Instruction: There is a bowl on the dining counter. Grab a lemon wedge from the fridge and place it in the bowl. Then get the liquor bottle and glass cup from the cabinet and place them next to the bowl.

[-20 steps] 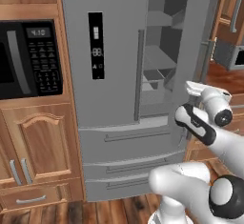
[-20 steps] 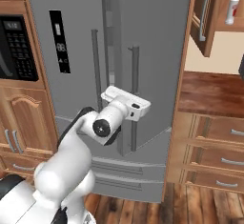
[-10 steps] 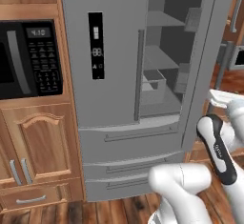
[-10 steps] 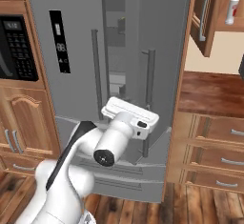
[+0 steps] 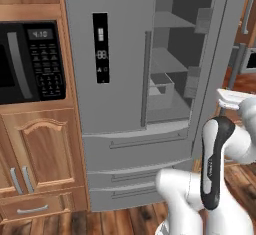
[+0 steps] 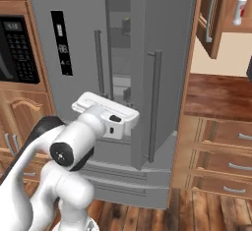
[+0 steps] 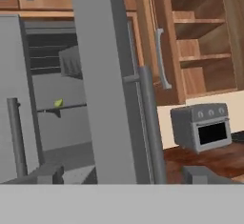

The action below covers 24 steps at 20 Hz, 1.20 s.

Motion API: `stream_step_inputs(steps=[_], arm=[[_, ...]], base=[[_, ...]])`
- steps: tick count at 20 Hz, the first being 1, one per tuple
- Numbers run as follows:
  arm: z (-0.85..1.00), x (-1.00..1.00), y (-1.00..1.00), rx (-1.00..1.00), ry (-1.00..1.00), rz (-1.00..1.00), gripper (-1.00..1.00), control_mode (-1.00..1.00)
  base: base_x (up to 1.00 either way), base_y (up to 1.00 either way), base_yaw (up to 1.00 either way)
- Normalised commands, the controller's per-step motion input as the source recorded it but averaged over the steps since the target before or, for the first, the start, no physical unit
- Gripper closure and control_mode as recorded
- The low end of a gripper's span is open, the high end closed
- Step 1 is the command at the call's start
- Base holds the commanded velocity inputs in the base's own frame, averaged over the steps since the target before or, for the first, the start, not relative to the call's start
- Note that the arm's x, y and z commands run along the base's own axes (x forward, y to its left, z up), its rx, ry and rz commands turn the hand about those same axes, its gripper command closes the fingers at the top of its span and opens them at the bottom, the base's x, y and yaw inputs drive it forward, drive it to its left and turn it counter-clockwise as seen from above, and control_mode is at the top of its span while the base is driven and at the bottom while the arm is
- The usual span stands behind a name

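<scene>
The fridge (image 5: 120, 79) stands in front of me with its right door (image 6: 142, 77) swung partly out and the shelves showing. In the hand view the lemon wedge (image 7: 58, 103) lies on a fridge shelf, left of the door's edge. My gripper (image 7: 124, 174) is open, its fingertips (image 7: 47, 173) wide apart below the door's bar handle (image 7: 150, 123) and touching nothing. From the right base the hand (image 6: 106, 114) hangs just in front of the gap. The liquor bottle (image 6: 241, 8) stands in the open cabinet (image 6: 214, 18) at upper right. The bowl, dining counter and glass cup are out of view.
A black microwave (image 5: 30, 61) sits in wooden cabinetry left of the fridge. Right of the fridge a wall counter (image 6: 216, 92) tops wooden drawers, and a grey toaster oven (image 7: 202, 127) stands on it. The open door juts out between my hand and that counter.
The gripper has opened and let go of the right door's handle. The door has swung further out, and the hand has dropped lower and drawn back.
</scene>
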Motion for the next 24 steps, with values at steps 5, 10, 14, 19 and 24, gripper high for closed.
stream_step_inputs(steps=[5,10,14,19,24], arm=[[0.39,-0.08,1.0,-0.06,0.15,0.02,-1.0,-1.0],[0.29,0.13,0.96,-0.04,0.26,0.0,-1.0,-1.0],[0.17,0.6,0.54,-0.06,0.19,-0.02,-1.0,-1.0],[0.03,0.87,0.07,-0.04,0.14,-0.12,-1.0,-1.0],[0.0,0.84,-0.19,0.0,0.08,-0.09,-1.0,-1.0]], base=[[0.0,0.0,0.0],[0.0,0.0,0.0],[0.0,0.0,0.0],[0.0,0.0,0.0],[0.0,0.0,0.0]])
